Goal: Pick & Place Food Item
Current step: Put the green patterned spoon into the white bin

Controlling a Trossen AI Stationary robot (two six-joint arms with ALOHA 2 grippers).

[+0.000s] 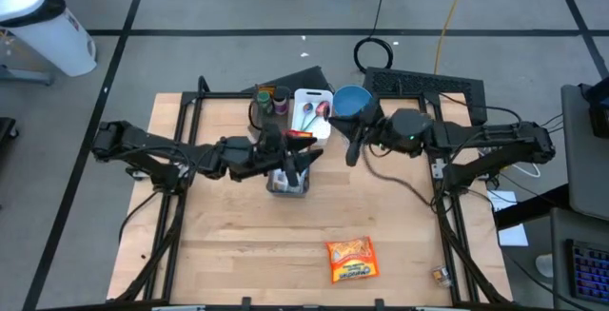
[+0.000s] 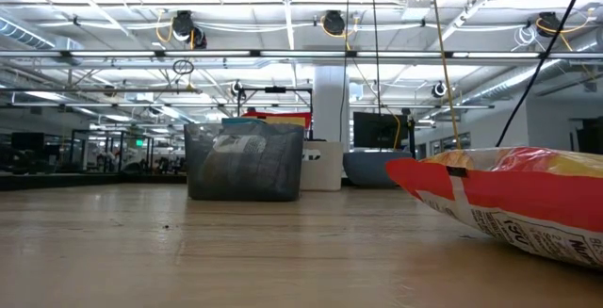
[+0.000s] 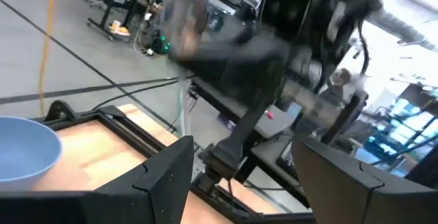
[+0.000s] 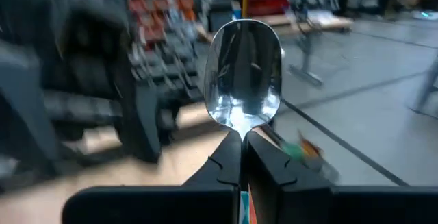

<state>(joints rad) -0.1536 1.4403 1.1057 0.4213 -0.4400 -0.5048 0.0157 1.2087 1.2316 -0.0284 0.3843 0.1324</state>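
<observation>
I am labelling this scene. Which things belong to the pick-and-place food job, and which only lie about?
Job: spoon in shut right gripper; mesh basket; open left gripper; snack bag.
Lying about: blue bowl; keyboard; white tray.

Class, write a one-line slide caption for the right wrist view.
Right gripper shut on a shiny metal spoon, bowl upward.

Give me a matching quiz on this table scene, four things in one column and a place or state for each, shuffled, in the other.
1. spoon
2. snack bag
3. blue bowl
4. left hand

A. open, over the grey bin
B. lying alone near the table's front edge
C. clamped in the right hand
D. at the table's back edge

Pairs: 1-C, 2-B, 3-D, 4-A
</observation>
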